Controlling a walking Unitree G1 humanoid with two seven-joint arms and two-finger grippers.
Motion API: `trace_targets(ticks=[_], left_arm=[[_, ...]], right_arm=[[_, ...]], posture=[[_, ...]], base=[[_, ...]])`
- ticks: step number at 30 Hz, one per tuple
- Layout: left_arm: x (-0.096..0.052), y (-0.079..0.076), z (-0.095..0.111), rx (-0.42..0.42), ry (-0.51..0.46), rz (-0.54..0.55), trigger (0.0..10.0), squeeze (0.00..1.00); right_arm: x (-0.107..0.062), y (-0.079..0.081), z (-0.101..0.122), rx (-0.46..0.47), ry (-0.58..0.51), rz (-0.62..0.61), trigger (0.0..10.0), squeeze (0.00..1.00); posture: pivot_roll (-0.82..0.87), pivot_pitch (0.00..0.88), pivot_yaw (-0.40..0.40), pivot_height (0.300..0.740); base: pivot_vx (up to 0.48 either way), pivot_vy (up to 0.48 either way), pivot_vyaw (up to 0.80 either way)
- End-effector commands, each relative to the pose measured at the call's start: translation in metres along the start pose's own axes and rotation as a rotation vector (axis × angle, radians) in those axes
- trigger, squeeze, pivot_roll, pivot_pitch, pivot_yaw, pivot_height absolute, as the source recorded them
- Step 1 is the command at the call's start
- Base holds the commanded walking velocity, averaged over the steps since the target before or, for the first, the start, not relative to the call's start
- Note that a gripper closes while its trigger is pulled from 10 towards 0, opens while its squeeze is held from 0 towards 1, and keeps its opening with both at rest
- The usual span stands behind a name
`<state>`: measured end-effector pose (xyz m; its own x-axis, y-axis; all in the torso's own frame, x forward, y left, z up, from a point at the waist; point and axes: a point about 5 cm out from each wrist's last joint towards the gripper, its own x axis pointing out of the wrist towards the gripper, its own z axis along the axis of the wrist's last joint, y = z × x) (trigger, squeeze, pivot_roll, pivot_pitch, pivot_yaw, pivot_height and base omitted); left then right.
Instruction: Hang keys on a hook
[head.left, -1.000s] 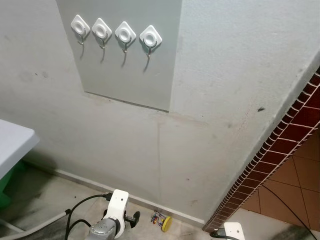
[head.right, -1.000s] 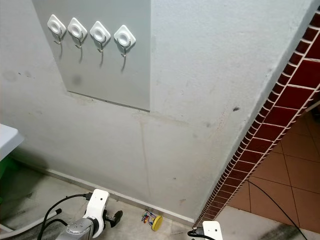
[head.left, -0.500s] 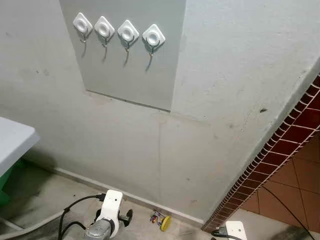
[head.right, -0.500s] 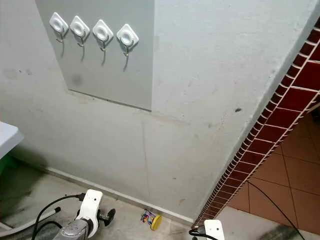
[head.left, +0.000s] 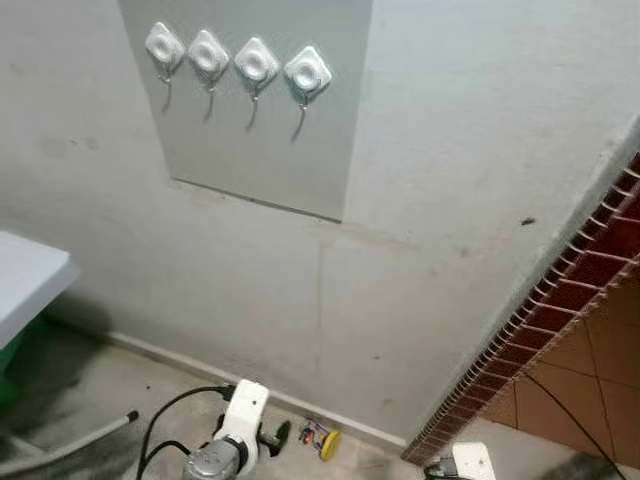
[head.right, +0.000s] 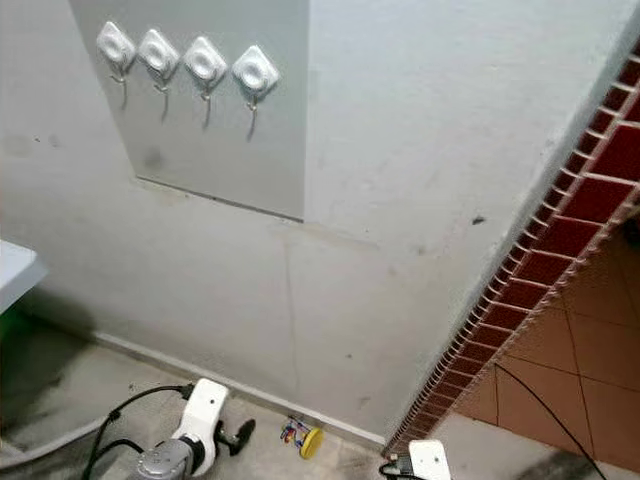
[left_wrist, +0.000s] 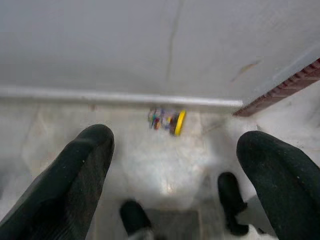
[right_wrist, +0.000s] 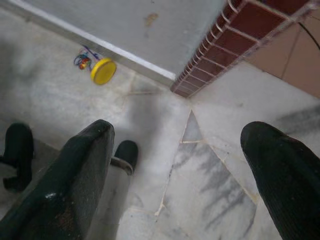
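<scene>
Yellow round tag with colourful keys (left_wrist: 167, 121) lies on our grey stone floor (right_wrist: 215, 165) by the wall's bottom edge, our left gripper (left_wrist: 175, 165) and right gripper (right_wrist: 180, 165) both spread wide.

Open floor (right_wrist: 210, 165) around the keys (head.left: 321, 438), bare on the near side. Blocked just behind by the grey wall (head.left: 330, 300) and its skirting. Hemmed further right of the keys by the red brick edge (head.left: 560, 330).

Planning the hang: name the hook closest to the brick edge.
The rightmost hook of the four; the other three sit farther left on the grey panel.
</scene>
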<state>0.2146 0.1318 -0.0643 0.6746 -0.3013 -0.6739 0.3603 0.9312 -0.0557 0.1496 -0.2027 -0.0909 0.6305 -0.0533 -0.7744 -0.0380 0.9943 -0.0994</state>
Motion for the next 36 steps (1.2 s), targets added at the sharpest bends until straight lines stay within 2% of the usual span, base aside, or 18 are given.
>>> trace_targets(ticks=[1, 5, 10, 13, 24, 30, 33, 36], left_arm=[[-0.002, 0.004, -0.006, -0.024, 0.031, 0.000, 10.0, 0.00], [-0.004, 0.008, -0.009, -0.020, 0.048, 0.021, 10.0, 0.00], [-0.005, 0.023, -0.004, -0.120, 0.017, 0.125, 10.0, 0.00], [-0.003, 0.024, 0.003, -0.141, -0.007, 0.134, 10.0, 0.00], [0.002, 0.023, 0.023, -0.133, -0.056, 0.126, 10.0, 0.00], [0.002, 0.022, 0.021, -0.121, -0.047, 0.121, 10.0, 0.00], [0.001, 0.019, 0.015, -0.068, -0.027, 0.104, 10.0, 0.00], [0.000, 0.017, 0.009, -0.053, -0.007, 0.098, 10.0, 0.00]], right_arm=[[0.000, -0.002, 0.001, 0.005, 0.002, -0.006, 10.0, 0.00], [0.001, 0.000, 0.003, 0.006, -0.008, 0.003, 10.0, 0.00], [0.003, 0.006, 0.007, 0.051, -0.023, 0.016, 10.0, 0.00], [0.004, 0.007, 0.010, 0.057, -0.025, 0.018, 10.0, 0.00], [0.005, 0.000, 0.017, 0.046, -0.041, 0.012, 10.0, 0.00], [0.005, -0.001, 0.016, 0.044, -0.038, 0.011, 10.0, 0.00], [0.005, -0.001, 0.014, 0.046, -0.033, 0.013, 10.0, 0.00], [0.004, 0.000, 0.012, 0.045, -0.028, 0.016, 10.0, 0.00]], posture=[[-0.02, 0.036, -0.025, 0.740], [-0.01, 0.035, -0.022, 0.740], [-0.01, 0.021, -0.015, 0.740], [0.00, 0.011, -0.019, 0.740], [0.00, 0.000, -0.026, 0.740], [0.00, 0.000, -0.026, 0.740], [0.00, 0.000, -0.025, 0.740], [0.00, 0.000, -0.027, 0.740]], base=[[0.000, 0.000, 0.80], [0.000, 0.000, 0.80], [0.000, 0.000, 0.80], [0.000, 0.000, 0.80], [0.000, 0.000, 0.80], [0.000, 0.000, 0.80], [0.000, 0.000, 0.80], [0.000, 0.000, 0.80]])
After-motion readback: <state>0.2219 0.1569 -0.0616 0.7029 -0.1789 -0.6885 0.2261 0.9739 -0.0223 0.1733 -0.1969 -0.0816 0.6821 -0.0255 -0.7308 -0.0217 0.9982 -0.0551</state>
